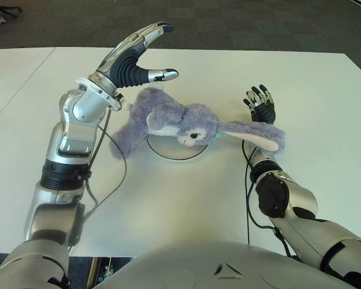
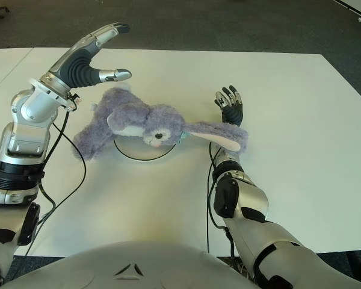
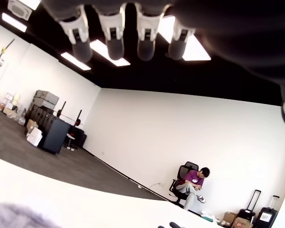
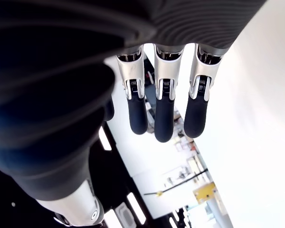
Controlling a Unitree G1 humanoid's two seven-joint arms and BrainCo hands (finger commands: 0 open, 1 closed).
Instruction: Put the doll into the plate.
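Robot torso [image 1: 228, 268]: grey shell along the near edge of the eye views. White table [image 1: 325, 108]: holds everything below. Right hand [image 1: 260, 103]: fingers extended, holding nothing, just beyond the doll's long ear. Doll [image 1: 186, 123] (purple plush rabbit): lying on its side across the plate [image 1: 171, 152], head over the dish, one ear draped over the right wrist. Left hand [image 1: 135, 57]: raised above and to the left of the doll, fingers spread wide, empty.

White bench [image 1: 186, 198] on dark grey carpet [image 1: 228, 24]. White walls [image 3: 171, 137], black ceiling with strip lights [image 3: 76, 61]. Person [image 3: 192, 183] seated in office chair; stacked black cases [image 3: 47, 128] near wall.
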